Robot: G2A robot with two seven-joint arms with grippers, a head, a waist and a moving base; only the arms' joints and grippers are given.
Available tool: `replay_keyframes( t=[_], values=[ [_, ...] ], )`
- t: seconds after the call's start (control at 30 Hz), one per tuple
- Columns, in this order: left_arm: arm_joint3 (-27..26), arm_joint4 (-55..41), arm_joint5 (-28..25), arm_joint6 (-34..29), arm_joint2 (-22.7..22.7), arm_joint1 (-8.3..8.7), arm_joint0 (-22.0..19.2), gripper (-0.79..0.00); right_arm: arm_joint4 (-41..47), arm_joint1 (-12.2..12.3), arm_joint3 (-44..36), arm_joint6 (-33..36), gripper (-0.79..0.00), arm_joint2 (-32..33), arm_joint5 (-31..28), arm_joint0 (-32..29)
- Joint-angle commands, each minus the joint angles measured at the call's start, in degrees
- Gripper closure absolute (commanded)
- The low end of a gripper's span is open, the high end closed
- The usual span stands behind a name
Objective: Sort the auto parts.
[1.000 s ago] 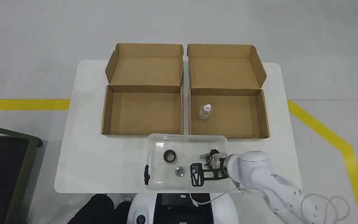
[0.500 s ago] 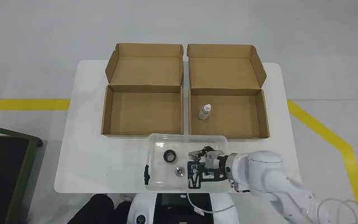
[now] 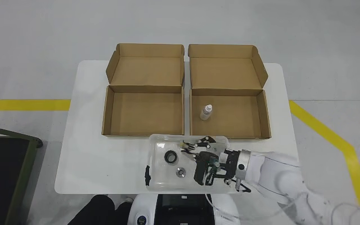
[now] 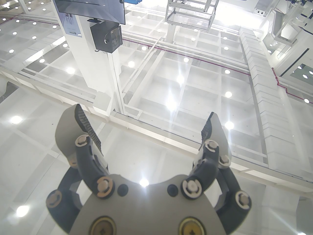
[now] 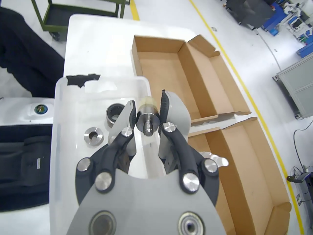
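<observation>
Threaded part (image 5: 146,118) clamped in right end effector (image 5: 148,107), far end partly hidden

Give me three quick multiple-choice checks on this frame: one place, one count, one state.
1. Where is the small white part? A on the floor. B inside a cardboard box. C on a box lid.
2. How many loose parts show in the clear bin? A none. B two. C five.
3. The right gripper is: A open, empty. B shut on nothing. C shut on a threaded stud.
Key: B, it lies within the box's walls; B, a ring and a disc; C, its jaws clamp the stud.
</observation>
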Motion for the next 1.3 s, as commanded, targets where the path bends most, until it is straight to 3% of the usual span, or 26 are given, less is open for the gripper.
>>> replay_keyframes(
  t=[0.0, 0.57, 0.8, 1.27],
  values=[
    [0.0, 0.0, 0.0, 0.0, 0.0, 0.0, 0.0, -0.785, 1.6, -0.1, -0.3, -4.1, 0.0, 0.6, 0.3, 0.2],
    [0.0, 0.0, 0.0, 0.0, 0.0, 0.0, 0.0, -0.785, 5.6, -2.9, 3.2, -22.5, 0.0, -0.9, 8.4, 10.3],
    [0.0, 0.0, 0.0, 0.0, 0.0, 0.0, 0.0, -0.785, 4.5, -3.9, 3.6, -26.8, 0.0, -1.1, 11.8, 12.7],
    [0.0, 0.0, 0.0, 0.0, 0.0, 0.0, 0.0, -0.785, 3.4, -4.7, 5.3, -31.3, 0.0, 1.4, 11.4, 14.1]
  ],
)
